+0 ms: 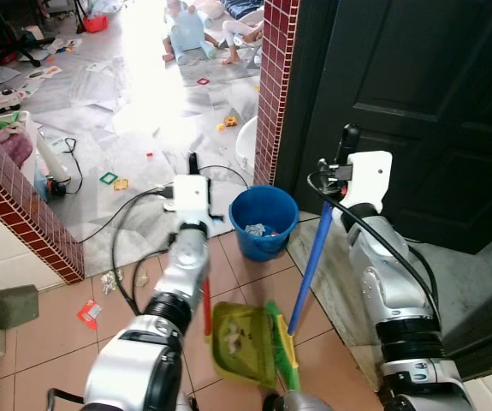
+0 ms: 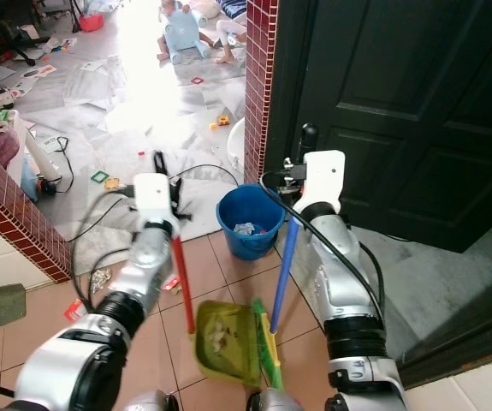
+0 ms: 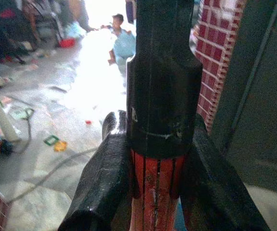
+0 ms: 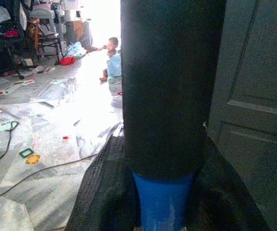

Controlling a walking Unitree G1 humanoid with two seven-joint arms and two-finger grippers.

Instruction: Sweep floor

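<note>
A yellow-green dustpan (image 1: 241, 342) rests on the tiled floor in front of me with scraps of litter in it. Its red handle (image 1: 206, 304) rises to a black grip, and my left gripper (image 1: 192, 175) is shut on that grip (image 3: 162, 96). A broom with green bristles (image 1: 281, 342) stands against the dustpan's right edge. Its blue handle (image 1: 311, 261) leans up to my right gripper (image 1: 346, 145), which is shut on the handle's black top (image 4: 169, 86). A red scrap (image 1: 90, 313) and crumpled paper (image 1: 109, 278) lie on the tiles to the left.
A blue bucket (image 1: 263, 224) holding some rubbish stands just beyond the dustpan. Brick wall (image 1: 23, 214) on the left, brick pillar (image 1: 275, 86) and dark door (image 1: 417, 103) on the right. Cables (image 1: 126, 223) cross the floor. A person (image 1: 198, 34) sits far back among toys.
</note>
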